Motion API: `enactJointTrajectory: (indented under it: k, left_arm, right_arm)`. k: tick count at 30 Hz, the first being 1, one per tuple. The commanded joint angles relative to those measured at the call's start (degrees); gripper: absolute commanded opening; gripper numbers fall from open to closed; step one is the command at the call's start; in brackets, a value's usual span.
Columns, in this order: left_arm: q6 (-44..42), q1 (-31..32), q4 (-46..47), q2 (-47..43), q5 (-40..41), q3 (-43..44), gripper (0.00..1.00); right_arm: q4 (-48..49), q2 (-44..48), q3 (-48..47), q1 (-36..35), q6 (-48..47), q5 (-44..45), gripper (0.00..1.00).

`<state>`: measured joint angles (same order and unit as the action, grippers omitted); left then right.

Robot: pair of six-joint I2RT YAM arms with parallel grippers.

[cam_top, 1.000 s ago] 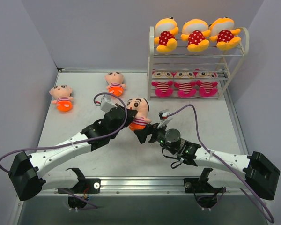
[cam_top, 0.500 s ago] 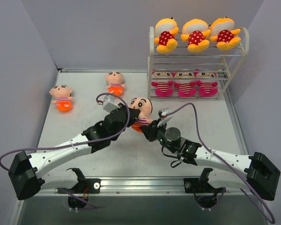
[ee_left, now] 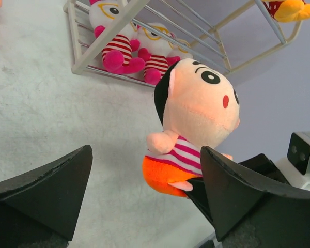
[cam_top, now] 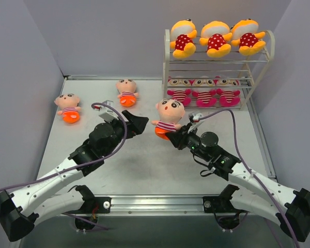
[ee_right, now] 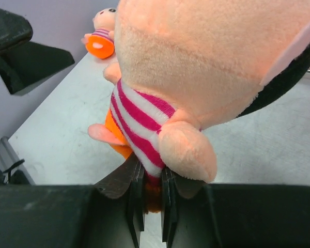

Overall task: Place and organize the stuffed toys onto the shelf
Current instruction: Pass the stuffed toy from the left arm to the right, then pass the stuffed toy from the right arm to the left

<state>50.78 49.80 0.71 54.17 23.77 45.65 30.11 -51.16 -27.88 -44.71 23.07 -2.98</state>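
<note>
My right gripper (cam_top: 175, 138) (ee_right: 152, 178) is shut on the orange bottom of a peach-faced stuffed toy (cam_top: 168, 118) (ee_left: 196, 119) (ee_right: 196, 77) and holds it upright above the table, in front of the shelf (cam_top: 168, 67) (ee_left: 101, 41). To the toy's left, my left gripper (cam_top: 136, 124) (ee_left: 144, 155) stands open and apart from it. Two more peach-faced toys lie on the table at the far left (cam_top: 68, 107) and back centre (cam_top: 127, 92). Three yellow-orange toys (cam_top: 215, 39) sit on the shelf's top tier. Lower down sit three pink-striped toys (cam_top: 203, 92).
Grey walls close in the table at the back and both sides. The shelf stands at the back right corner. A purple cable (cam_top: 222, 116) loops over the right arm, and another arcs over the left arm.
The left gripper has opened, let go of the peach-faced toy and drawn back to the left. The right gripper has shut on the toy's bottom and carried it right, towards the shelf.
</note>
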Motion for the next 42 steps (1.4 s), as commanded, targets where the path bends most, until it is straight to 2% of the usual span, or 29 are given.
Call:
enactJointTrajectory:
  k: [1, 4, 8, 14, 22, 25, 30, 33, 34, 37, 38, 39, 41, 42]
  left_arm:
    - [-4.9, -5.49, 3.15, -3.1, -15.7, -2.31, 0.94]
    - [-6.66, -10.33, 6.4, -3.37, -26.37, -3.37, 0.97]
    - [-11.4, -12.97, 4.66, -0.75, -41.3, -0.92, 0.97]
    - [-9.74, -13.85, 10.45, -0.3, -45.83, -2.32, 0.96]
    - [-8.08, -15.52, 11.5, 0.06, -45.13, -4.6, 0.96]
    - [-6.93, -15.96, 13.17, -0.47, -45.13, -5.39, 1.0]
    - [-5.79, -16.23, 14.84, -1.7, -44.42, -6.18, 0.74]
    - [-5.26, -16.23, 15.37, -1.88, -44.34, -6.36, 0.54]
    - [-5.08, -16.23, 15.55, -1.88, -44.34, -6.54, 0.43]
    - [-4.99, -16.23, 15.99, -2.05, -44.42, -6.62, 0.29]
    - [-4.99, -16.23, 16.08, -2.05, -44.42, -6.71, 0.18]
    - [-4.99, -16.23, 16.25, -2.05, -44.16, -6.8, 0.12]
    - [-4.99, -16.23, 16.34, -1.97, -43.72, -6.98, 0.03]
    - [-4.91, -16.23, 16.69, -1.97, -43.63, -7.06, 0.03]
  right_arm:
    - [-3.03, 0.71, -4.55, 0.67, -5.39, -8.35, 0.0]
    - [-3.91, 0.01, -5.87, 1.29, -7.07, -13.18, 0.0]
    - [-4.35, -3.15, -8.67, 1.55, -9.26, -20.45, 0.0]
    - [-5.76, -5.79, -11.14, 1.47, -11.38, -24.52, 0.0]
    - [-4.36, -6.5, -11.23, 1.55, -11.56, -28.21, 0.0]
    - [-3.66, -6.85, -10.97, 1.55, -11.29, -28.92, 0.0]
    - [-3.13, -7.29, -10.97, 1.55, -11.03, -29.54, 0.0]
    - [-2.95, -7.55, -10.88, 1.55, -10.85, -29.54, 0.0]
    - [-3.12, -7.55, -10.88, 1.47, -10.68, -29.45, 0.0]
    - [-3.39, -7.64, -10.71, 1.47, -10.41, -28.49, 0.0]
    - [-3.48, -7.56, -10.71, 1.47, -10.41, -28.05, 0.0]
    - [-3.65, -7.55, -10.71, 1.47, -10.41, -27.78, 0.0]
    - [-4.27, -7.47, -10.79, 1.55, -10.15, -26.82, 0.01]
    - [-4.44, -7.38, -10.88, 1.47, -10.24, -26.46, 0.04]
